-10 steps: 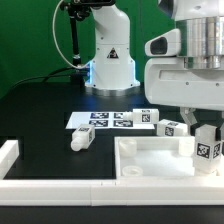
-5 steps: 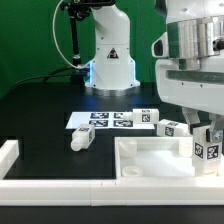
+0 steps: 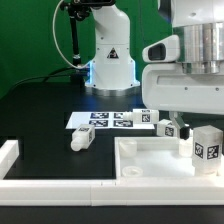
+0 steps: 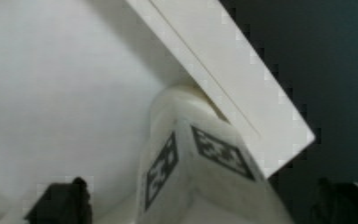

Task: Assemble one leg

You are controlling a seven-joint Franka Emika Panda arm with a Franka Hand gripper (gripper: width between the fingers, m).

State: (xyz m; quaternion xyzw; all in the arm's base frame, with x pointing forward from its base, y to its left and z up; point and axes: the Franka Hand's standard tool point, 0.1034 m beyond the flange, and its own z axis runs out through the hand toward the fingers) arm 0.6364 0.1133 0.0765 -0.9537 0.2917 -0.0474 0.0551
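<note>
A white leg (image 3: 205, 143) with a black-and-white tag stands upright in the corner of the big white panel (image 3: 150, 160) at the exterior view's right. In the wrist view the leg (image 4: 202, 150) sits beside the panel's raised rim (image 4: 229, 70). My gripper (image 3: 203, 128) is straight above it. The dark fingertips (image 4: 60, 200) stand on either side of the leg with a gap on each side. The gripper (image 4: 202, 205) is open and not gripping it.
Another leg (image 3: 80, 140) lies on the black table left of the panel. Two more legs (image 3: 145, 118) (image 3: 168, 127) lie by the marker board (image 3: 100, 120). A white rail (image 3: 100, 190) runs along the front, with a short wall (image 3: 10, 152) at the left.
The hand has stayed at about the same height. The leg stays upright in the panel's corner.
</note>
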